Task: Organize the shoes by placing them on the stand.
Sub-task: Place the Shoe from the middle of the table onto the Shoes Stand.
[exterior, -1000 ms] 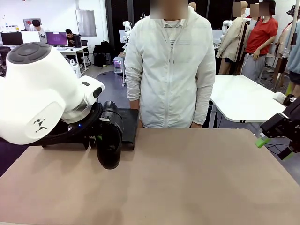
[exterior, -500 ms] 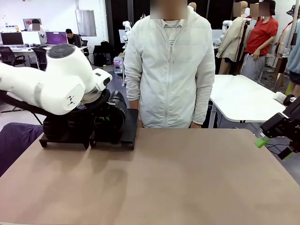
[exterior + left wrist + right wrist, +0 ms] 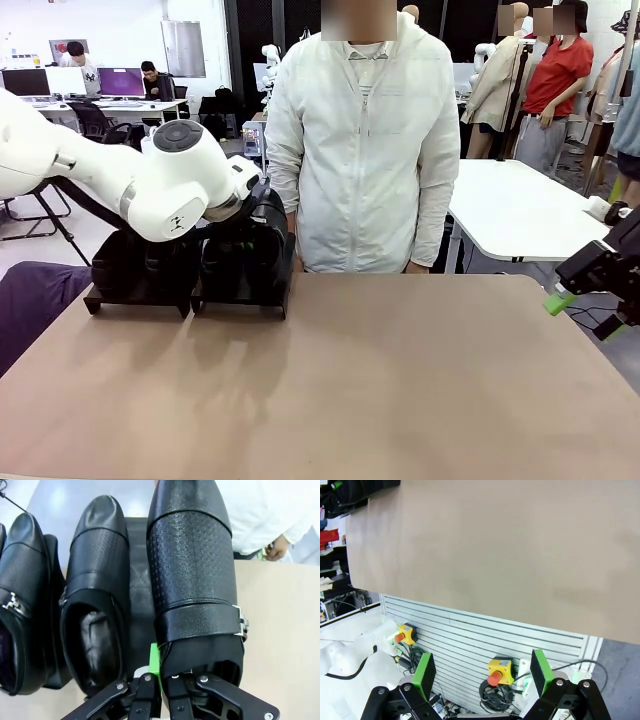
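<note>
On the far left part of the table (image 3: pixel 400 380), the stand (image 3: pixel 240 296) sits as two low black platforms side by side, just in front of the person (image 3: pixel 365 150) in a white jacket. Above the right platform the held shoe (image 3: pixel 192 575) is gripped at its heel opening by the left gripper (image 3: pixel 160 672), whose jaws are closed tight on the rim; its toe points to the person. Just beside it another shoe (image 3: pixel 95 600) lies on the same platform, and a third shoe (image 3: pixel 22 605) with a metal buckle is further to the side. At the right edge of the table the right gripper (image 3: pixel 482 672) hangs with its fingers wide apart and nothing between them, its green pads (image 3: pixel 424 675) facing each other.
</note>
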`<action>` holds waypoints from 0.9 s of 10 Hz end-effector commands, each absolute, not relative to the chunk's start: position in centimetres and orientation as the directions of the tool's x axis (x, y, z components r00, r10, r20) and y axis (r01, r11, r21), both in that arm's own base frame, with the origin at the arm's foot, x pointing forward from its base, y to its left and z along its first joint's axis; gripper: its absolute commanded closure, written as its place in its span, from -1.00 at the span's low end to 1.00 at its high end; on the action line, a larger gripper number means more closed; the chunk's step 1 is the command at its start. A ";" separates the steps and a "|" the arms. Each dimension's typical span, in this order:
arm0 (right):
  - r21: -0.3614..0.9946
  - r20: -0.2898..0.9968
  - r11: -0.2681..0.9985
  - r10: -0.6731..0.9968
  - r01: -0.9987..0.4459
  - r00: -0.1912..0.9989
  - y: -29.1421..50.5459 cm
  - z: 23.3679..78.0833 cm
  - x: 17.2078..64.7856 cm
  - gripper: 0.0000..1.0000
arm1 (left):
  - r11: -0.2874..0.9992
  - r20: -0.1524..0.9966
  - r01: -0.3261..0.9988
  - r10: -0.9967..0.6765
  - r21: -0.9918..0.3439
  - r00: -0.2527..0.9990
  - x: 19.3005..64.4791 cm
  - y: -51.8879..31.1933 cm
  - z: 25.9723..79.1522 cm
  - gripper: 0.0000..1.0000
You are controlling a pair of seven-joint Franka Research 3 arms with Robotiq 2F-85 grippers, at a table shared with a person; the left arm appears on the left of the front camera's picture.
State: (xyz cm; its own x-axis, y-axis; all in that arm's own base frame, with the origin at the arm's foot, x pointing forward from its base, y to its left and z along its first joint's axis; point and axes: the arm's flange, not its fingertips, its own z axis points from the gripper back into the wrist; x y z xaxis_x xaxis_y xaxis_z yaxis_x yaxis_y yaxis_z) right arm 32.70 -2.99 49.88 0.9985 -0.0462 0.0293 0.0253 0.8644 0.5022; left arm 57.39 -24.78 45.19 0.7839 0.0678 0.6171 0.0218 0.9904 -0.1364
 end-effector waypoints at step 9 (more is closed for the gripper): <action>0.524 0.040 0.852 -0.029 0.003 0.999 -3.2 50.1 32.8 -1.00 | 0.992 0.652 -0.047 0.110 -0.114 0.750 60.6 -26.5 42.3 -1.00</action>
